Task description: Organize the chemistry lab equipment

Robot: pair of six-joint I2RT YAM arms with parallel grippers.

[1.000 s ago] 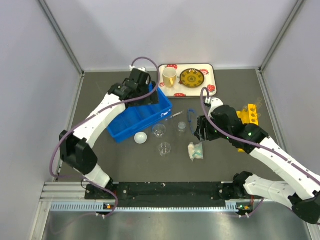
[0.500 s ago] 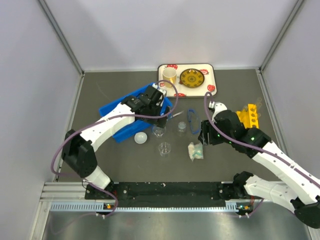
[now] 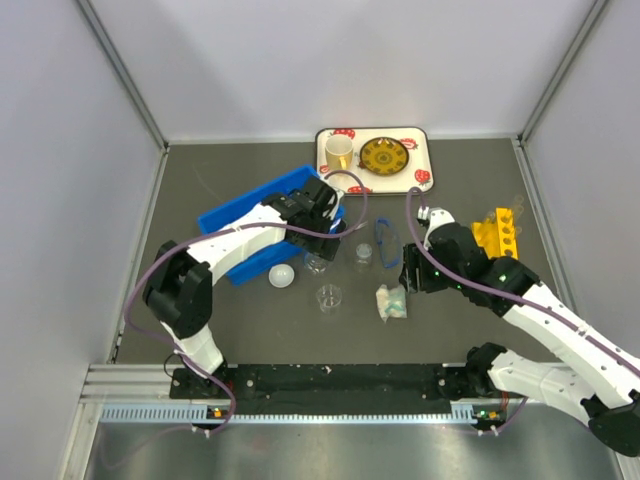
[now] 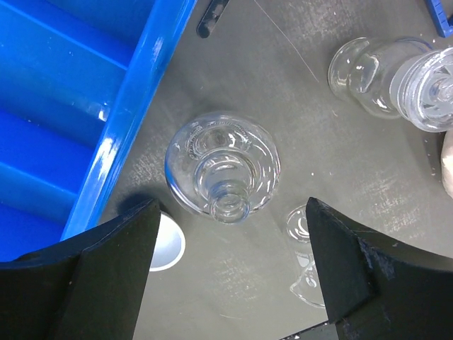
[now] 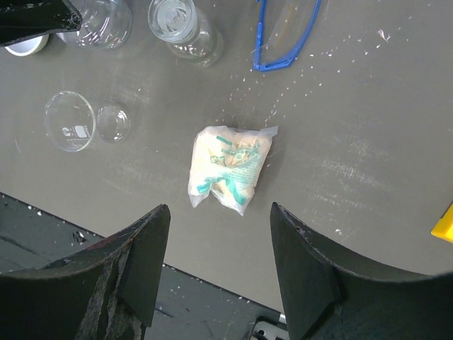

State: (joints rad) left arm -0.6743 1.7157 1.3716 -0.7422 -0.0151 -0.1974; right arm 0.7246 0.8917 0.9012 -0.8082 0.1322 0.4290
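Observation:
My left gripper (image 3: 321,226) (image 4: 232,230) is open and empty, hovering over a clear glass flask (image 3: 318,262) (image 4: 223,166) that stands just right of the blue divided bin (image 3: 240,232) (image 4: 64,106). My right gripper (image 3: 409,266) (image 5: 219,216) is open and empty above a small plastic bag (image 3: 391,302) (image 5: 228,168). A stoppered glass bottle (image 3: 363,254) (image 4: 396,74) (image 5: 180,25), a clear beaker (image 3: 328,296) (image 5: 69,120) and blue safety glasses (image 3: 386,240) (image 5: 287,35) lie between the arms.
A white round cap (image 3: 281,276) (image 4: 168,243) sits at the bin's near corner. A yellow tube rack (image 3: 498,232) stands at the right. A tray (image 3: 420,158) with a cup and a plate is at the back. A dark pipette (image 4: 212,15) lies by the bin.
My left gripper has swung from over the bin's back toward the near right, over the flask. The blue bin has not moved. The right gripper has barely moved.

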